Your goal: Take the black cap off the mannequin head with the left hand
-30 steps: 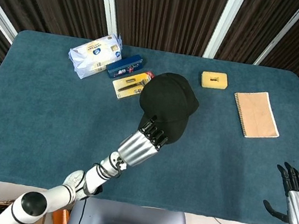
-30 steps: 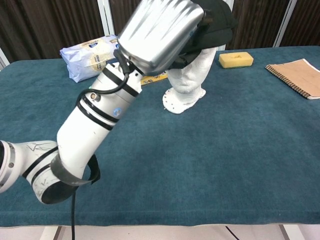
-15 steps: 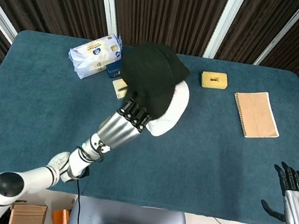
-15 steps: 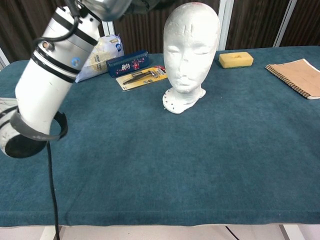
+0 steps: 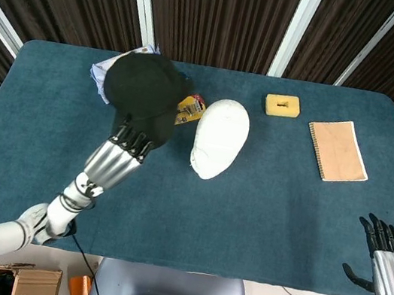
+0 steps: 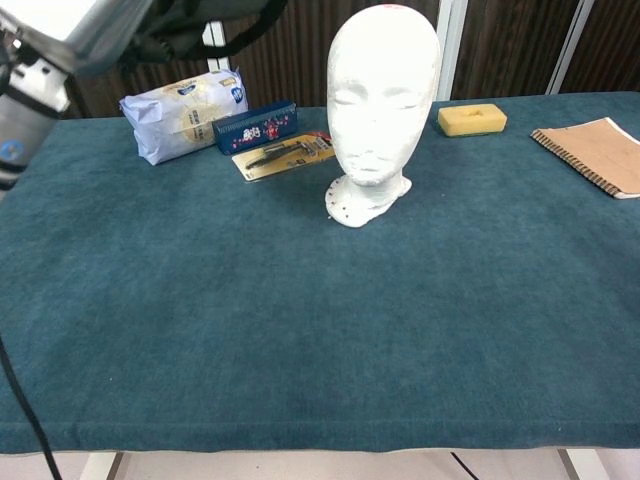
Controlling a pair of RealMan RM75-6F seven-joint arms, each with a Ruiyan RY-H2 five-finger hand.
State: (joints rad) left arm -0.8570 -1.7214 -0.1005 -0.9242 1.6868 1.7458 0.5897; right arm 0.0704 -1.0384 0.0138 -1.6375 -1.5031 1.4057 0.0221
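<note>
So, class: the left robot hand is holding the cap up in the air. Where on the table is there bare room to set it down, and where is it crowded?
Bare cloth fills the whole near half, in front of the mannequin head, and the stretch between the head and the notebook. The far left is crowded: wipes pack, blue box and yellow card lie together, under the cap held by the left robot hand.

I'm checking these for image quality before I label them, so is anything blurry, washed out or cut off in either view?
Head view: even light, sharp; the black cap reads as a flat dark shape with little detail. Chest view: the left hand is cropped by the top left corner and slightly soft; the mannequin head is bright but keeps its facial detail.
</note>
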